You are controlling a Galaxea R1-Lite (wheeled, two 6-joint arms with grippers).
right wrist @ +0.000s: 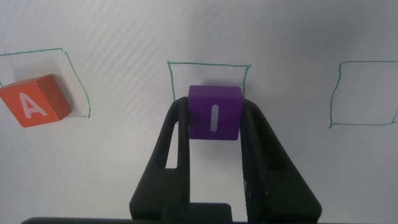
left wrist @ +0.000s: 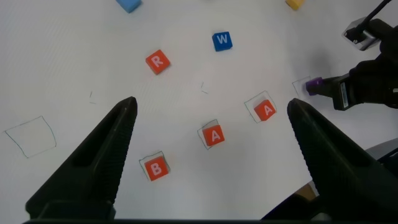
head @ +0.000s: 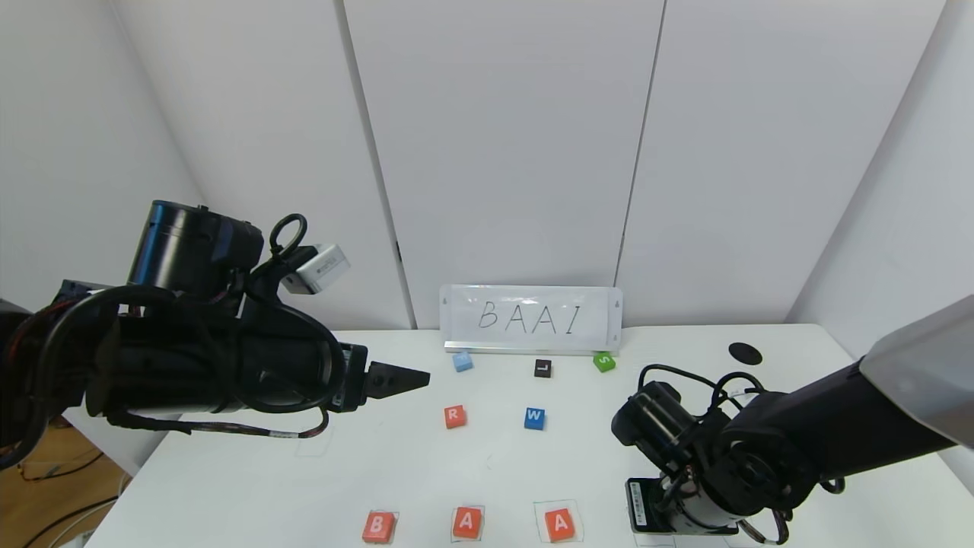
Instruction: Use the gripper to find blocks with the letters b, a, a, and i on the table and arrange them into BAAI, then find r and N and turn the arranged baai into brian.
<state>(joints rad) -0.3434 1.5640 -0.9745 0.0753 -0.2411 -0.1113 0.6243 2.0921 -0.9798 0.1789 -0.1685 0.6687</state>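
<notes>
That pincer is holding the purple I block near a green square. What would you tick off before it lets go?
1. Right pincer shut on the purple I block: ok.
2. I block inside the green square: not ok, only at its near edge.
3. B block and both A blocks in a row: ok.
4. Block resting on the table: cannot tell.
5. Left pincer open, clear of the row: ok.

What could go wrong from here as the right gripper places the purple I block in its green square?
1. The right gripper, shut on the small purple I block, holds it over the near edge of the green hand-drawn square; released here, it may land off the outline.
2. The neighbouring orange-red A block already sits skewed across its square, so the row could read crooked.
</notes>
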